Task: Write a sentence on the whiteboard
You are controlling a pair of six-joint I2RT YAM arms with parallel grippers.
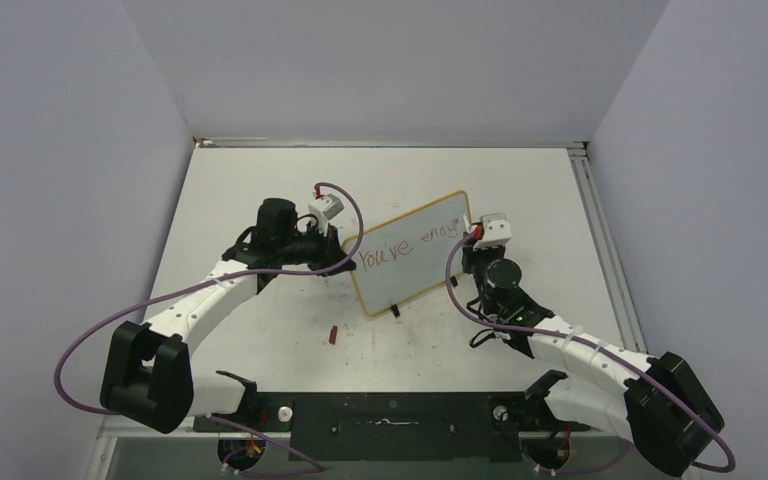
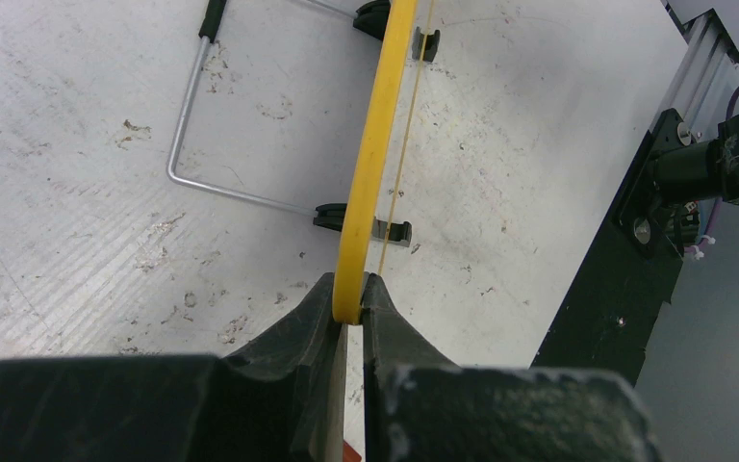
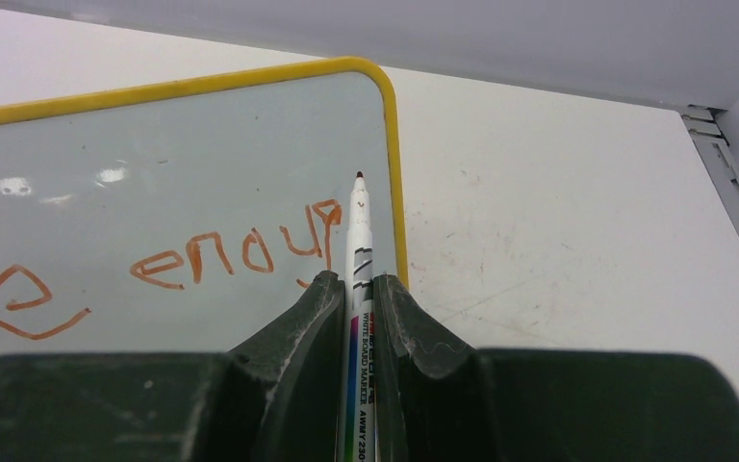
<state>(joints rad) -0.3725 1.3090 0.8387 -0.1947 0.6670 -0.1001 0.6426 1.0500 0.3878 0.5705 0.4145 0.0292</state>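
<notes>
The whiteboard point(image 1: 410, 255) stands propped on the table, with a yellow rim point(image 2: 370, 164) and a glossy grey-white face point(image 3: 154, 173). The sentence point(image 1: 410, 244) in red reads "You've enoug" in one line; the right wrist view shows "e enoug" point(image 3: 241, 252). My left gripper point(image 2: 351, 294) is shut on the board's left rim. My right gripper point(image 3: 353, 284) is shut on the white marker point(image 3: 359, 231). Its red tip points at the board face near the right rim, just past the last letter. I cannot tell whether the tip touches.
The marker's red cap point(image 1: 332, 334) lies on the table in front of the board. The board's wire stand point(image 2: 192, 144) with black clips rests on the scuffed tabletop. A black base rail point(image 1: 390, 415) runs along the near edge. Walls close in left, right and back.
</notes>
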